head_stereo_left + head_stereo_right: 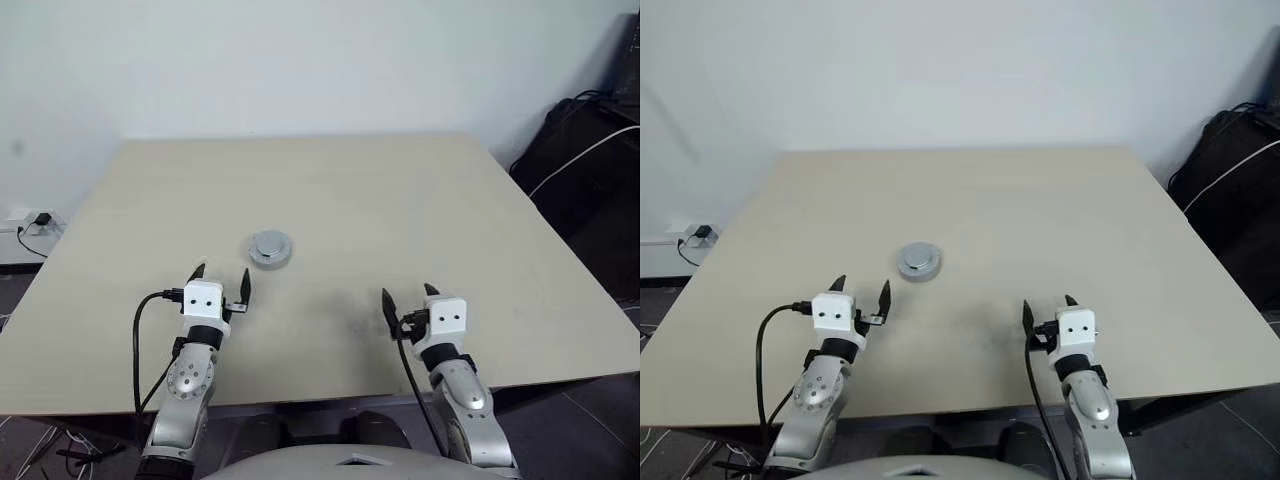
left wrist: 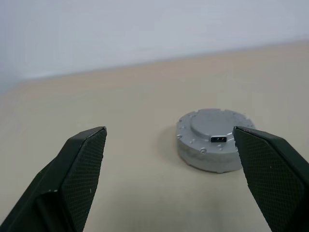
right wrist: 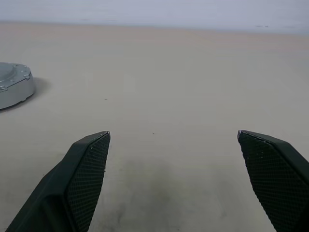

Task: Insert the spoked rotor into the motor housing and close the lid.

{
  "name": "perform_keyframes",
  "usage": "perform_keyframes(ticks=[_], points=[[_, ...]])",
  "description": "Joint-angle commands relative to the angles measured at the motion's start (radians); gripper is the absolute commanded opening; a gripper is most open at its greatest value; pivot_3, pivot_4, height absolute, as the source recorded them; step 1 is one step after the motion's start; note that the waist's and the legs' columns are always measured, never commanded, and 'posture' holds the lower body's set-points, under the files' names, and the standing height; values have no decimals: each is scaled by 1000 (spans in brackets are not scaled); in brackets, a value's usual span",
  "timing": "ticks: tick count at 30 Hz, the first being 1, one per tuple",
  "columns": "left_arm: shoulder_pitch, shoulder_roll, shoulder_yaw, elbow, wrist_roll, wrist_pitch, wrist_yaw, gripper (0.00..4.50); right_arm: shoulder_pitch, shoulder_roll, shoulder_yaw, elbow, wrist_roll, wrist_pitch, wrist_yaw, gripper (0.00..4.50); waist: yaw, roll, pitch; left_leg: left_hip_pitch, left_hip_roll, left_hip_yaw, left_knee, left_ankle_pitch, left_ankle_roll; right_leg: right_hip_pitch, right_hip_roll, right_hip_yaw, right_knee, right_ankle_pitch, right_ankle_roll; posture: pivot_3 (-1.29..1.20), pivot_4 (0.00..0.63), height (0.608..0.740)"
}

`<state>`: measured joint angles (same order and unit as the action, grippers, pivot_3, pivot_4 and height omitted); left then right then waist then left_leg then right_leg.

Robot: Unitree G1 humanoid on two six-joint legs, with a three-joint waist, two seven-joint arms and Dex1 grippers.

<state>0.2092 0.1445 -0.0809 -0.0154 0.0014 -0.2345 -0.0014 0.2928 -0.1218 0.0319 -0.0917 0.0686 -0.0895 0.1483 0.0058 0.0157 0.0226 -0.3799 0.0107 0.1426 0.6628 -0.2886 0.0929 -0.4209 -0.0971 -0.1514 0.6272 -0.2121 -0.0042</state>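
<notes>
**Inspector:** State of your fingers, both sides.

**Operator:** My left gripper (image 1: pixel 222 281) stands spread wide, nothing between its two black fingers (image 2: pixel 77 169). My right gripper (image 1: pixel 407 297) is likewise spread and empty. Both sit over the near edge of the table (image 1: pixel 420 190), well apart from each other.

**Inspector:** Count the task items.

**Operator:** One assembly: the motor housing (image 2: pixel 207 162), a squat grey cup, with the lid (image 2: pixel 215 126) seated on top. It lies on the table just beyond my left gripper, slightly to its right, touching neither gripper. The spoked rotor I cannot see; if inside, it is hidden.

**Inspector:** Differences between views?

**Operator:** The left wrist view shows the lid's raised centre, rim screws and a small slot. The head views give only a plain grey disc, plus a dark bag (image 1: pixel 585 160) far right.
</notes>
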Motion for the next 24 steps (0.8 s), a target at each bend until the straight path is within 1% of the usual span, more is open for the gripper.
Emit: perform_keyframes(ticks=[1, 4, 7, 17, 24], points=[[11, -13, 10, -9, 4, -53, -12, 4431, -9, 3, 1, -60, -8, -17, 0, 4500, 0, 0, 0, 0, 0, 0, 0, 0, 0, 0, 0, 0, 0, 0, 0, 0, 0, 740], [20, -18, 16, -14, 3, -60, -17, 4431, 4, 1, 0, -61, -11, -19, 3, 4500, 1, -1, 1, 0, 0, 0, 0, 0, 1, 0, 0, -1, 0, -1, 1, 0, 0, 740], [26, -20, 19, -17, 1, -59, -29, 4431, 13, 2, 3, -61, -15, -21, 4, 4500, 1, -1, 1, 0, 0, 0, 2, -3, 5, 1, 0, -1, 0, -1, 3, 0, 0, 740], [44, -28, 20, -31, -10, -39, -79, 4431, 45, 10, 36, -103, -19, -15, 19, 4500, 1, -1, 1, 1, 0, 0, 3, -3, 6, 3, 0, -1, 0, 0, 4, 0, 0, 740], [31, -35, 19, -29, -7, -31, -93, 4431, 47, 10, 29, -90, -8, -27, 31, 4500, 5, -2, 1, 1, 0, 0, 3, -4, 6, 4, 0, -1, 0, 0, 4, 0, 0, 740]])
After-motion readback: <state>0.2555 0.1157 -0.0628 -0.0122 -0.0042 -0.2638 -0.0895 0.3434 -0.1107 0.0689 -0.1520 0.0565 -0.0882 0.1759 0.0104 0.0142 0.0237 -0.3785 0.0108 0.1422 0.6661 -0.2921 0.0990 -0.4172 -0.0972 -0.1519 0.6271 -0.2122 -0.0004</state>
